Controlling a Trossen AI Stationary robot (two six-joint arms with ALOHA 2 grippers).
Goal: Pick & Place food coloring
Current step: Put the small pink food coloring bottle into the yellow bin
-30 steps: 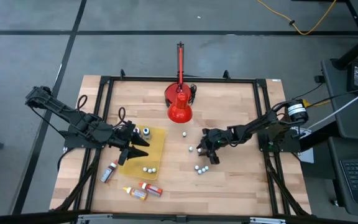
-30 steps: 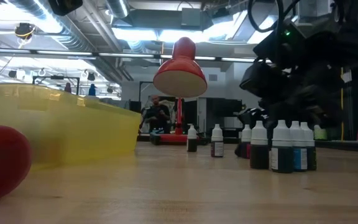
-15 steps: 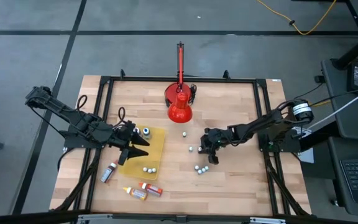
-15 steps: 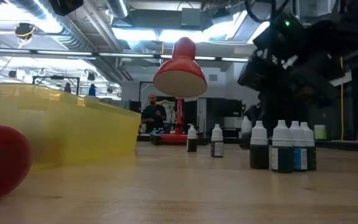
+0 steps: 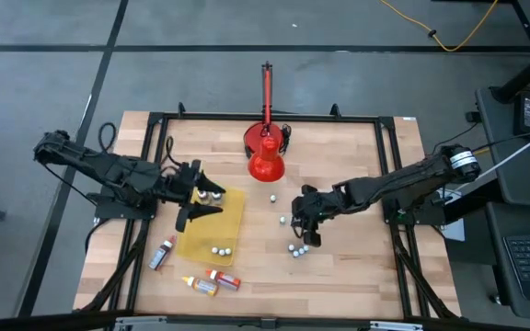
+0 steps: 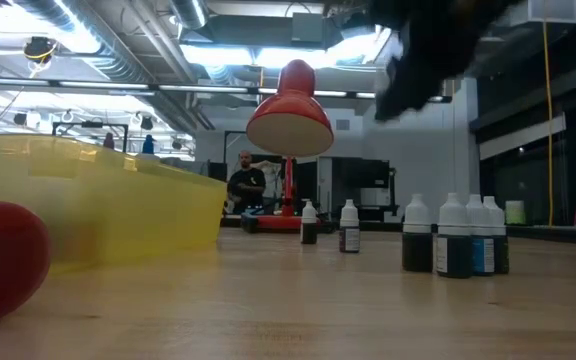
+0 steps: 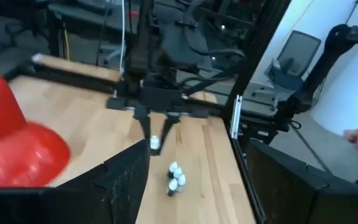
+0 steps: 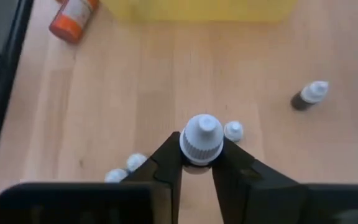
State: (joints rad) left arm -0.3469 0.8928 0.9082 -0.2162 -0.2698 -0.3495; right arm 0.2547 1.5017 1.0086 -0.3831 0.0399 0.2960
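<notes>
Body of the bottle (image 8: 201,142) in the right pincer (image 8: 197,163) hidden between fingers, colour perhaps dark.

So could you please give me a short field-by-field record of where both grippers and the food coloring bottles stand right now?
right gripper: shut on a white-capped food coloring bottle, above the table's middle
left gripper: over the far end of the yellow tray, nothing seen in it
upright bottles on the table: a cluster, two singles beside it
in tray: capped bottles
lying bottles: near the front-left edge
red lamp: at the far side, untouched
</notes>
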